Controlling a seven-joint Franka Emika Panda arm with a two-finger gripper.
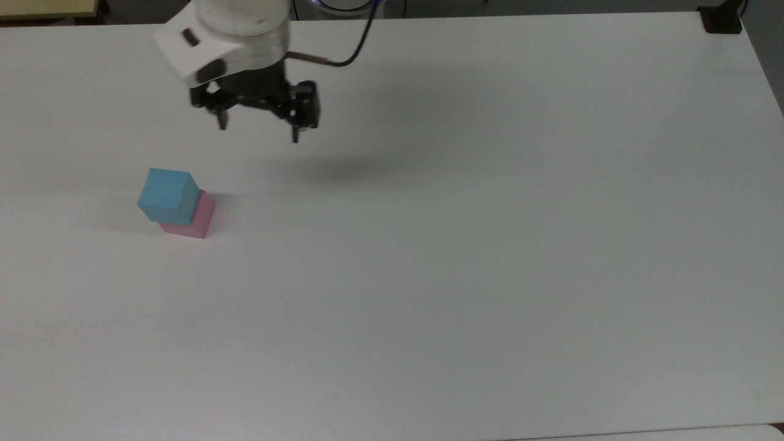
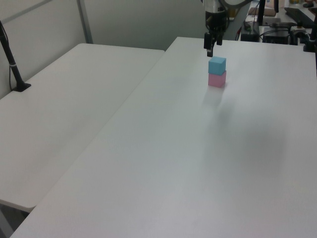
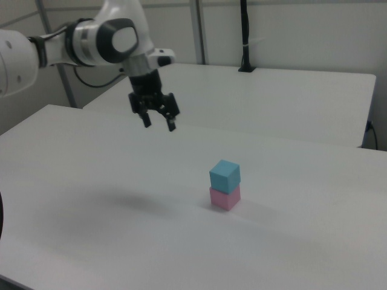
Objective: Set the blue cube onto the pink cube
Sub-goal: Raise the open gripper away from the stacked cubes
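The blue cube rests on top of the pink cube, turned a little against it, on the white table. My gripper hangs open in the air with nothing between its fingers. It is well above the stack and off to the top view's upper right of it, apart from both cubes.
A second white table adjoins on the left view's left, with a black post on it. A black mount sits at the top view's far right corner. Equipment and cables crowd behind the table's far end.
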